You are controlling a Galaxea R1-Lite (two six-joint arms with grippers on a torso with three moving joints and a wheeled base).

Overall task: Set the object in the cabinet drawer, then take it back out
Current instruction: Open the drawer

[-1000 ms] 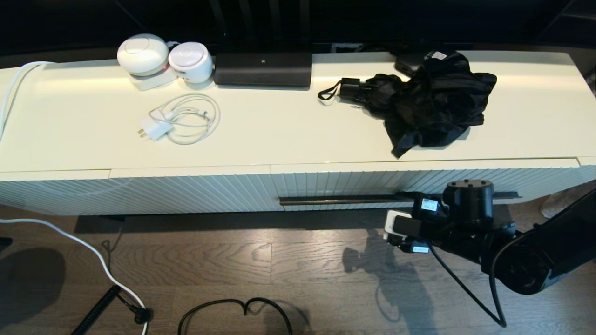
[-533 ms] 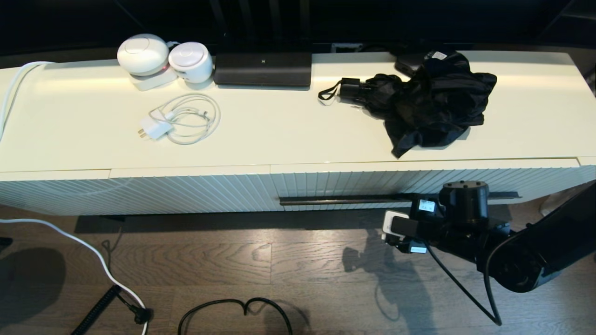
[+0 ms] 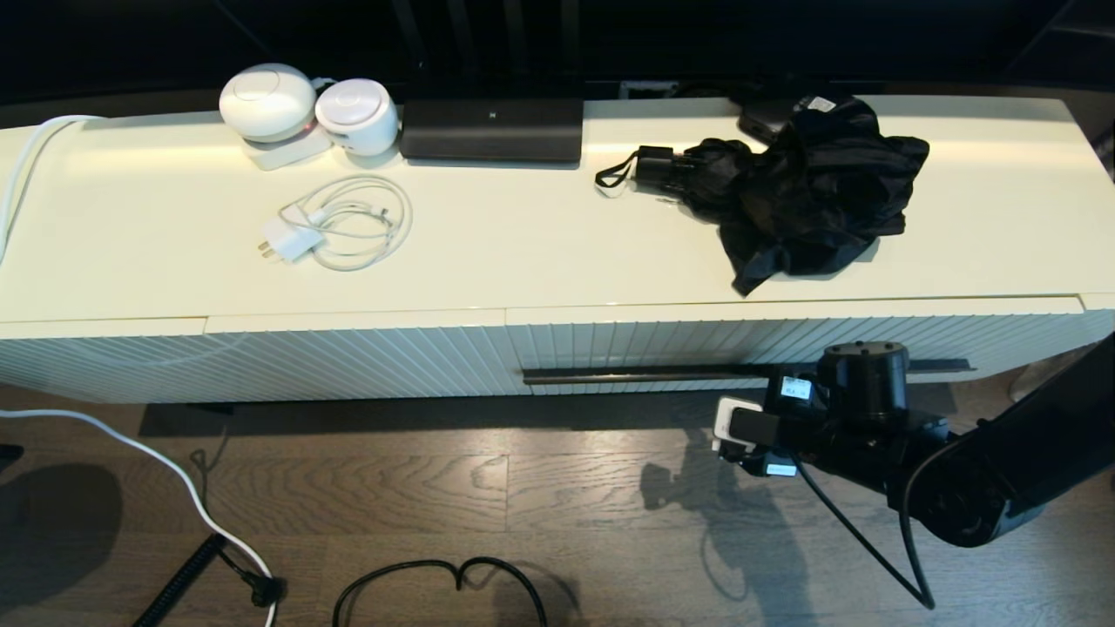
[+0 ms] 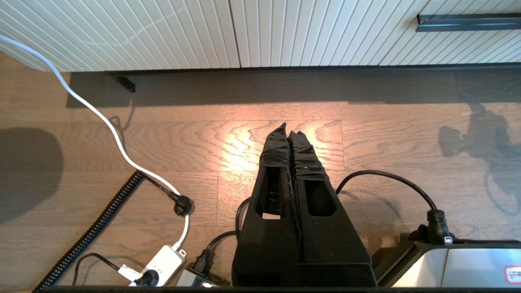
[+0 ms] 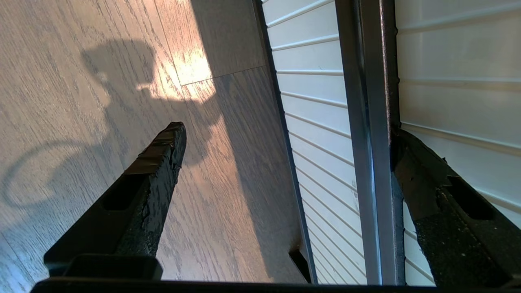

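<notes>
While the drawer (image 3: 784, 348) sits flush and closed at lower right of the head view, I have the right gripper (image 5: 285, 134) at its long dark metal bar handle (image 5: 368, 142), fingers spread wide: one taped black finger (image 5: 411, 162) lies against the bar's far side, the other (image 5: 163, 146) hangs over the wood-grain floor (image 3: 523, 488). The drawer front is cream with fine vertical ribs. The umbrella (image 3: 801, 196) lies on the glossy cream desk (image 3: 523, 252) at upper right, a rumpled heap of black fabric, its short handle and strap loop (image 3: 614, 174) pointing left. I can read no writing. My left gripper (image 4: 289, 130) hangs over the floor, fingers pressed together.
</notes>
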